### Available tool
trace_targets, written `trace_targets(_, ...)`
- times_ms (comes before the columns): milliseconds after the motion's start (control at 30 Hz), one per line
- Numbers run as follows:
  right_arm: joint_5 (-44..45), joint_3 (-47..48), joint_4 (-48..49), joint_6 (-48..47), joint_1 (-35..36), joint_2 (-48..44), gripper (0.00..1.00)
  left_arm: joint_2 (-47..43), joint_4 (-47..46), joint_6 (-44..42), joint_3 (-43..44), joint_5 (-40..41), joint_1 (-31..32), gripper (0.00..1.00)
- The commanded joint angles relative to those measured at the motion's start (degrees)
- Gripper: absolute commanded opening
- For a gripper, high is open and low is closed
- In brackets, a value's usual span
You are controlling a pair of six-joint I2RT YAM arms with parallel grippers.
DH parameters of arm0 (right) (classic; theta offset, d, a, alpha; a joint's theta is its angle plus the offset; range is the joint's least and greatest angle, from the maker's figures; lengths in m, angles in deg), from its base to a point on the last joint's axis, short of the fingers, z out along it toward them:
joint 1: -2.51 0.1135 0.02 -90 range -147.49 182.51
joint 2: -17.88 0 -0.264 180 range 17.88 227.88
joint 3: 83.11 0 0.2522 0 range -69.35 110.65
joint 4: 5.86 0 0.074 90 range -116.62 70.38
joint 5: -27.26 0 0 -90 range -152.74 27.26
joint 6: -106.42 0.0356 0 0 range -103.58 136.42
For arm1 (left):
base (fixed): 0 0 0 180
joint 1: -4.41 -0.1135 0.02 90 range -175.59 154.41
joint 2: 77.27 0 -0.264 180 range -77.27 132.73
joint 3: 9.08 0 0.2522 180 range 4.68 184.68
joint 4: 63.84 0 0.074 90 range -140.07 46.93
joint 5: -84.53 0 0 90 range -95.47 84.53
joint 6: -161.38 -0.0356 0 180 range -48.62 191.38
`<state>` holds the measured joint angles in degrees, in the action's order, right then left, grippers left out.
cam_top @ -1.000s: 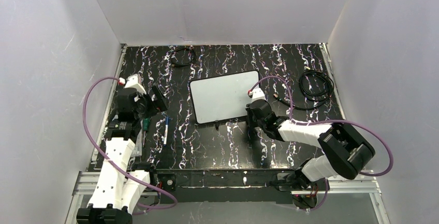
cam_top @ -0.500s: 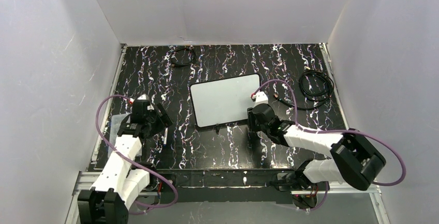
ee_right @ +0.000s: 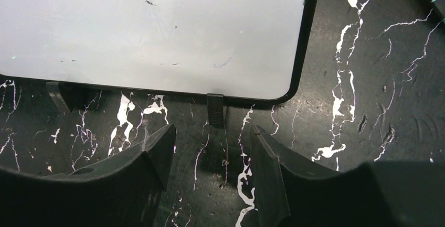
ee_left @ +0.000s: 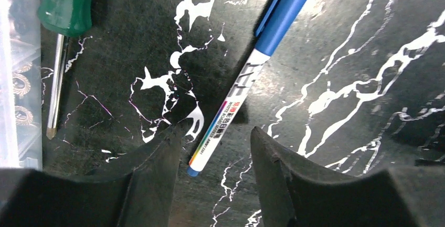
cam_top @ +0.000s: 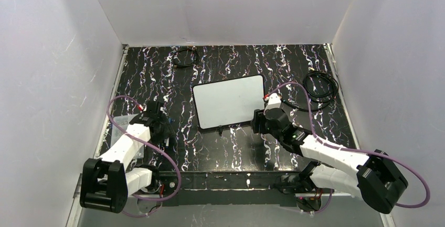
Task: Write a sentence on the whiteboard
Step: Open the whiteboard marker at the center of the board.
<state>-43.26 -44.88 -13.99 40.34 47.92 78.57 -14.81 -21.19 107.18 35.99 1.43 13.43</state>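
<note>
The small rectangular whiteboard (cam_top: 228,101) with rounded corners and a thin dark frame lies flat near the middle of the black, white-veined marble-pattern table (cam_top: 210,151), its long edges running roughly left to right. Its face shows plain white with a few faint grey specks, and two small black clips (ee_right: 215,109) stick out from the near long edge. The right gripper (ee_right: 211,132) hangs low just in front of that edge near the board's right corner, its dark fingers spread apart with nothing between them and one clip just ahead of the gap. On the left side of the table, well apart from the board, the left gripper (ee_left: 218,132) stands over a white-barrelled marker (ee_left: 246,77) with a blue cap; its fingers are parted and straddle the marker's tail end without closing on it, the capped end pointing away. A screwdriver (ee_left: 57,38) with a green handle lies just left of the marker, beside a clear plastic box (ee_left: 16,80). A coiled black cable (cam_top: 320,86) rests to the right of the board.
</note>
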Motion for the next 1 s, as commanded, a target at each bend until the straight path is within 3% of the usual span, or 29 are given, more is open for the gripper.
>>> trace_targets(0, 2.0, -0.6, 0.2, 0.2, 0.2, -2.8, 0.63, 3.2, 2.1, 0.1, 0.5, 1.2, 0.7, 0.45)
trace_targets(200, 2.7, -0.9, 0.2, -0.3, 0.2, -4.4, 0.65, 7.1, 1.9, -0.2, 1.2, -1.2, 1.0, 0.21)
trace_targets(300, 2.7, -0.5, -0.6, -0.5, 0.2, -5.1, 0.66, 8.6, 1.8, 0.1, 1.2, -2.9, 1.0, 0.00)
trace_targets(433, -0.7, 0.9, -1.5, -2.2, 0.2, -6.4, 0.69, 4.5, 1.8, 2.9, -0.5, -6.5, 1.1, 0.00)
trace_targets(633, -12.4, 5.1, -1.9, 0.1, 0.3, -7.0, 0.79, -11.5, 4.0, 14.1, -4.4, -13.2, 3.4, 0.00)
trace_targets(767, -18.7, 7.4, 1.0, 4.7, 2.2, -4.7, 0.79, -20.9, 5.2, 22.6, -6.8, -16.8, 4.8, 0.00)
trace_targets(967, -14.8, 12.1, 4.1, 8.3, 12.0, 1.9, 0.77, -29.6, 7.4, 30.6, -7.3, -20.3, 6.6, 0.00)
